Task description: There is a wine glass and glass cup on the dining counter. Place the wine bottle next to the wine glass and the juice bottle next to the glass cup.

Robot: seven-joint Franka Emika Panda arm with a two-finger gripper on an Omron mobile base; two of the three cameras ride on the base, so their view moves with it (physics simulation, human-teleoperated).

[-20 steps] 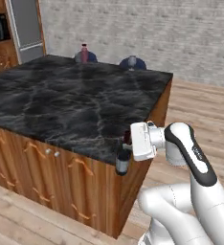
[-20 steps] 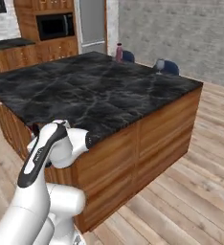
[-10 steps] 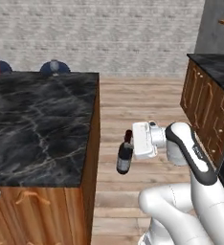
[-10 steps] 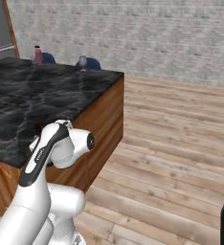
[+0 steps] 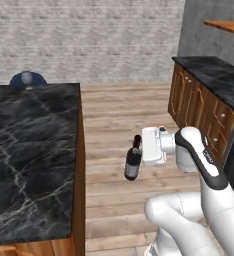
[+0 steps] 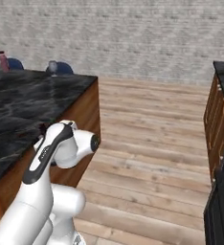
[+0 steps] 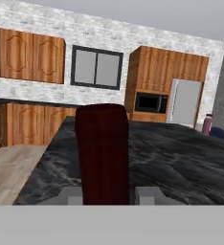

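A: Your gripper is clamped on the wine bottle, carried upright over the wooden floor, beside the dining counter and clear of its wooden edge.

B: Risks?

A: The grip looks to sit high, near the neck, so a hard swing could tip it. Come in low and you'd likely clip the counter edge.

B: And placement?

A: The juice bottle stands at the far edge. I can't make out the glasses, so find the stemmed one before you set the bottle down.
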